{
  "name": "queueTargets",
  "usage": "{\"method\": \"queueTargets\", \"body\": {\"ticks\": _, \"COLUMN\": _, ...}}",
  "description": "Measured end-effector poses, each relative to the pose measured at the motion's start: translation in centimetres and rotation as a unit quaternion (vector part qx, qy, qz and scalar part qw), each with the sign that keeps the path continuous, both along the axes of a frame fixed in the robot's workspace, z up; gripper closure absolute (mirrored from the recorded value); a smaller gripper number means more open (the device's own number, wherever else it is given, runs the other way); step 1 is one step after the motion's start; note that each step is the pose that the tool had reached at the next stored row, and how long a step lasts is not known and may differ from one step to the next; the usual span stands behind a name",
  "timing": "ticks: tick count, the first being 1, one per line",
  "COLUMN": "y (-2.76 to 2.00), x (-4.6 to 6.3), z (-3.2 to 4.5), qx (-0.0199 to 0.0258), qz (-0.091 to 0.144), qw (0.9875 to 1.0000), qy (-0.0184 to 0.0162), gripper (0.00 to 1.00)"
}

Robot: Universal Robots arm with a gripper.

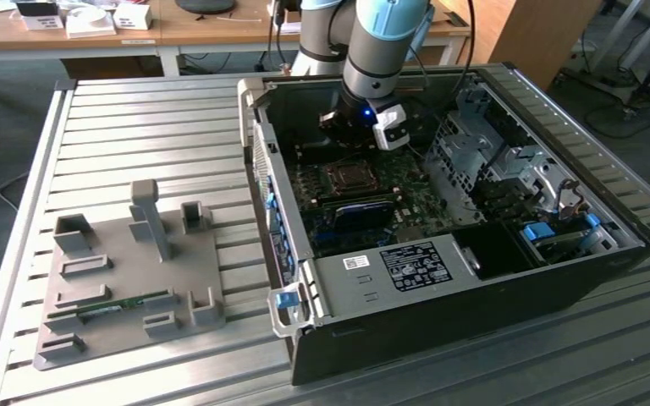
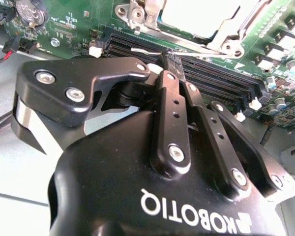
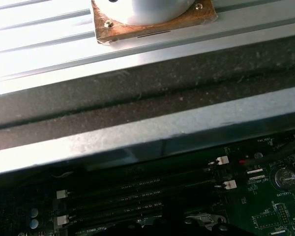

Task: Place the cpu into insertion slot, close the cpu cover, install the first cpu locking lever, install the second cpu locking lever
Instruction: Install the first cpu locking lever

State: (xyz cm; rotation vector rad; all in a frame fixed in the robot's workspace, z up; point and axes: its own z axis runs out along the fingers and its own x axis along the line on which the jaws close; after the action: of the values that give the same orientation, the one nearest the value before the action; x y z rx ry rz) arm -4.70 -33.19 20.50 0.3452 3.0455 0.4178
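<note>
My gripper [image 2: 170,60] is shut with nothing between its fingers, its tips hovering over the long black memory slots [image 2: 206,73] beside the insertion slot [image 1: 348,176]. In the second wrist view the silver cpu cover [image 2: 150,19] lies flat over the socket. The pale metal top of the cpu [image 2: 196,14] shows through the cover's window. A thin metal lever [image 2: 246,19] runs along one side of the cover. In the exterior view the gripper [image 1: 355,139] hangs inside the open computer case, just past the socket's far edge.
The open black computer case [image 1: 449,304] lies on a slatted metal table [image 1: 133,118]. A grey fixture plate [image 1: 133,279] with holders sits at the exterior view's left. A drive cage [image 1: 494,152] fills the case's right. A coin battery [image 2: 32,10] and the case wall [image 3: 137,132] are close by.
</note>
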Motion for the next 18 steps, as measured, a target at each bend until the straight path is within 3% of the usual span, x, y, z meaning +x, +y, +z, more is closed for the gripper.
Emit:
{"method": "queueTargets", "body": {"ticks": 6, "y": 0.00, "x": 0.01, "z": 0.00, "qx": 0.0030, "qz": 0.000, "qw": 1.0000, "qy": 0.0004, "gripper": 0.89}}
{"method": "queueTargets", "body": {"ticks": 18, "y": 0.00, "x": 0.05, "z": 0.00, "qx": 0.0034, "qz": 0.000, "qw": 1.0000, "qy": 0.0006, "gripper": 0.89}}
